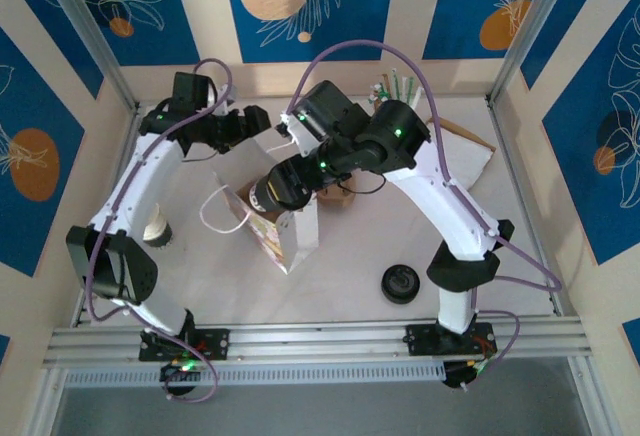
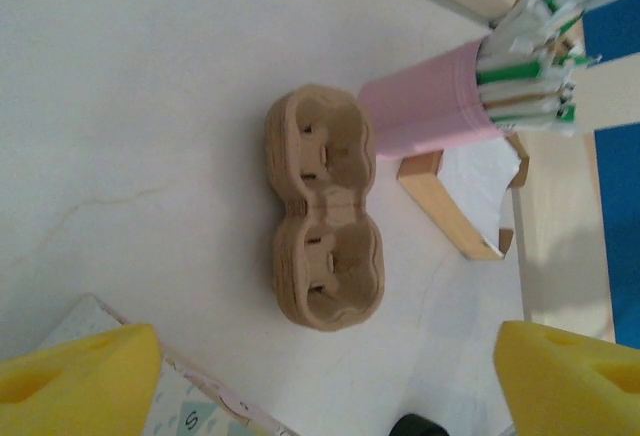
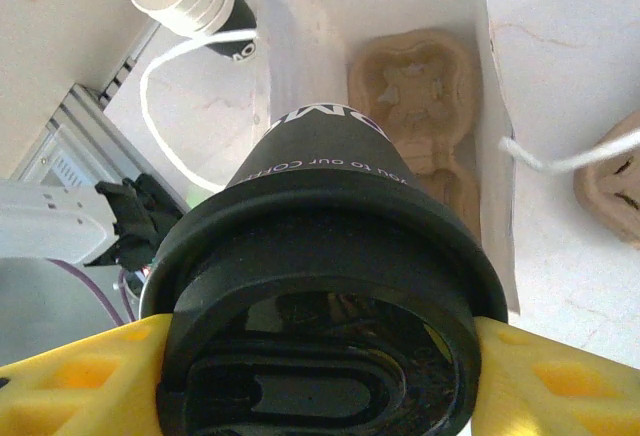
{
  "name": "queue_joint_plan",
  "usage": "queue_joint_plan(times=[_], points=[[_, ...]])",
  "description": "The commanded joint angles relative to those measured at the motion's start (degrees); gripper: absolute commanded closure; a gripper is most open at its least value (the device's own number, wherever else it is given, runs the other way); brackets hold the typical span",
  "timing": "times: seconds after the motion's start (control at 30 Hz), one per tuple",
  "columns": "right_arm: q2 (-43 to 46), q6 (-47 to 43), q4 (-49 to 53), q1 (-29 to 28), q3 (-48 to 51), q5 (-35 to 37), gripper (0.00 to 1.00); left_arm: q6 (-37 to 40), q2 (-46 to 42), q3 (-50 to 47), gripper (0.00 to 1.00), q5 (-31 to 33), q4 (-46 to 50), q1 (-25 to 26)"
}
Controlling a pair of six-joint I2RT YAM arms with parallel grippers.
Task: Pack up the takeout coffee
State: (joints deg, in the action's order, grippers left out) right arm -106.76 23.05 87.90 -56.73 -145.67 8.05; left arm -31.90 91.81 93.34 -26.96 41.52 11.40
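Coffee (image 3: 318, 246) in half-open right gripper (image 3: 320, 381)

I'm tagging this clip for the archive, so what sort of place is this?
Probably a lab mock-up of a café takeout counter: a white table fenced by aluminium rails and blue patterned panels, with a pulp cup carrier, a pink cup of straws and a paper bag.
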Motion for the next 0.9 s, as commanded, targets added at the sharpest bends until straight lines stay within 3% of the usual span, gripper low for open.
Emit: queue_joint_plan(times=[0.0,0.1,0.27,0.43,0.6,0.7,0.87], points=[[-1.4,1.2,3.1,-0.9,-1.9,-0.8,0.4,1.4,-2.3,2.3,0.08,1.3,3.1,-3.7],[-2.3,1.9,4.9,-0.9,-3.3,0.0,0.4,0.5,-6.9,0.1,0.01,2.8,3.7,-7.5],[-3.2,3.2,7.7,-0.7,-5.9,0.5,0.4,-1.1,-16.7,-7.2,0.04,8.4,7.3,-13.0],[-2.9,4.2,9.0,-0.7,-5.9,0.7,0.41,-0.1,-27.0,-17.1,0.31,16.7,13.4,-16.0],[-2.9,4.9,10.3,-0.7,-6.1,1.0,0.41,0.8,-30.3,-22.4,0.61,15.5,16.7,-16.6],[-2.9,5.3,10.7,-0.7,-6.0,1.0,0.41,-0.1,-30.1,-25.4,0.71,13.4,14.4,-16.5],[-3.0,5.8,11.3,-0.9,-6.0,0.4,0.41,-1.7,-27.2,-28.1,0.78,10.1,9.9,-15.2]])
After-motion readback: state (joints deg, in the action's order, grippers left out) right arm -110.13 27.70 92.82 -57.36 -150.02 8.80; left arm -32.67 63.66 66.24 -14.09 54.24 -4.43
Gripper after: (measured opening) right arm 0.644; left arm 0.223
